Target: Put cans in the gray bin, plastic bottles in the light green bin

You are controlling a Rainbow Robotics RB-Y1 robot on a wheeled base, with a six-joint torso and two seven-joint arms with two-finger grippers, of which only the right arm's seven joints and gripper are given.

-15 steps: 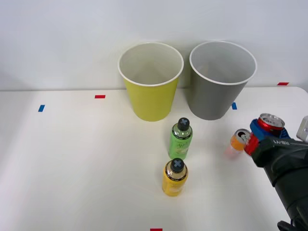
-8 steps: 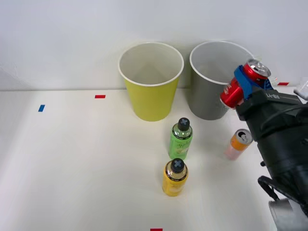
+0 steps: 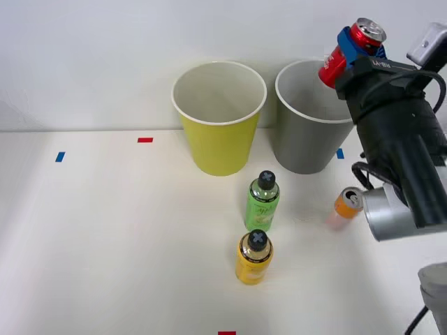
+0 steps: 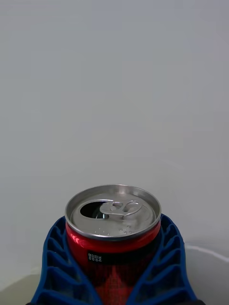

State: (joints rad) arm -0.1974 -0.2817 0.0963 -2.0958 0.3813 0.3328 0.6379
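the right arm reaches in from the right side of the front view, its black forearm angled upward and forward, raised high off the worktop. the right gripper [image 3: 350,49] sits at its top end, its blue ribbed fingers [image 4: 55,267] clamped on either side of the red can [image 4: 112,228].

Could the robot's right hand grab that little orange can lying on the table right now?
Probably not yet: the right hand is shut on the red can above the gray bin. The orange can lies unblocked.
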